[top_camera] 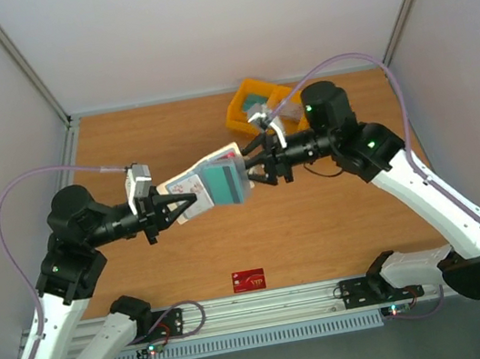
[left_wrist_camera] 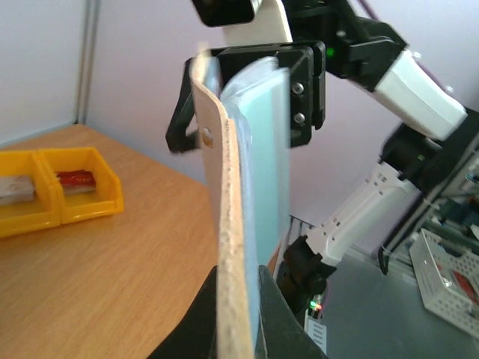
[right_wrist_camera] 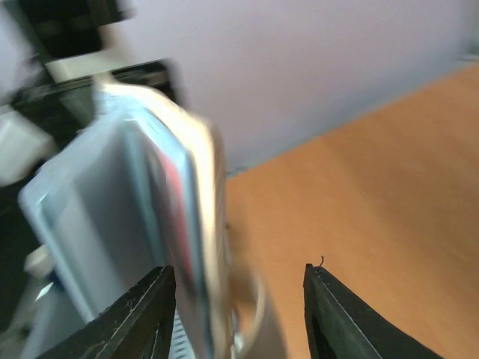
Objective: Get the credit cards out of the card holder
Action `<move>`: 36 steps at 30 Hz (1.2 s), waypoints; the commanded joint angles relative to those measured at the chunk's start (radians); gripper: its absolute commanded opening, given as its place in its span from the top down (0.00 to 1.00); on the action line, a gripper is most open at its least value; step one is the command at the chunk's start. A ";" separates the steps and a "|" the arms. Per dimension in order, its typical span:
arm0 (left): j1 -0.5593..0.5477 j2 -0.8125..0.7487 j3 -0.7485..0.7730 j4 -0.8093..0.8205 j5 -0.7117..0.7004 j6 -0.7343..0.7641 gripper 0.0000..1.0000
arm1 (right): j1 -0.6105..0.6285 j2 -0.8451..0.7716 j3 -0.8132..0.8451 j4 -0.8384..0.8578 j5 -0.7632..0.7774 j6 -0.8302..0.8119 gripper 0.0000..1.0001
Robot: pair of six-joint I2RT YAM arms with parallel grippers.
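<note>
The left claw [top_camera: 178, 208] is clamping shut on one end of the card holder [top_camera: 222, 181], keeping it raised in the air above the middle of the desk [top_camera: 342, 236]. The right claw [right_wrist_camera: 239, 295] is facing it from the other side with its jaws standing apart. In the right wrist view the holder's free edge is sitting against the inner side of one finger [right_wrist_camera: 142, 314], but nothing is being pinched there. That view is blurred, so whether the edge is touching the finger or only just beside it is hard to tell.

The holder is standing on edge between the two arms. Its cream outer skin is turning toward the left wrist camera and its pale grey-blue pockets are fanning open.

The task is looking partly done. One red card [top_camera: 248, 279] is lying flat on the desk near the front edge, well apart from the holder. The yellow bin [left_wrist_camera: 82, 209] at the far side is holding a red thing in one compartment and a pale thing in another, though whether those are cards cannot be told.

Work is clearly outstanding. A pale card with reddish print [top_camera: 188, 186] is showing at the holder near the left claw, and a red strip is showing among the pockets in the right wrist view. By my reading, the right claw is lining up to pull the next card.
</note>
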 commanded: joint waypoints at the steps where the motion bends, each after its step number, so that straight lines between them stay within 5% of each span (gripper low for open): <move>1: 0.005 -0.026 -0.040 0.034 -0.123 -0.113 1.00 | -0.135 -0.078 0.041 -0.176 0.370 0.030 0.51; 5: 0.005 -0.043 -0.097 0.071 -0.146 -0.117 1.00 | -0.211 -0.132 0.075 -0.229 0.594 0.037 0.56; 8: 0.004 -0.054 -0.126 0.124 -0.126 -0.120 1.00 | -0.184 -0.151 0.062 -0.090 0.268 0.048 0.66; 11: 0.003 -0.053 -0.144 0.177 -0.097 -0.132 1.00 | 0.000 -0.097 0.027 0.105 -0.073 0.088 0.67; 15: 0.004 -0.053 -0.154 0.205 -0.082 -0.146 1.00 | 0.147 0.024 0.070 0.096 -0.043 0.058 0.72; 24: 0.004 -0.060 -0.178 0.292 -0.008 -0.174 1.00 | 0.147 0.114 0.087 0.074 0.047 0.092 0.77; 36: 0.004 -0.048 -0.185 0.339 -0.005 -0.210 1.00 | 0.149 0.171 0.081 0.099 -0.072 0.114 0.90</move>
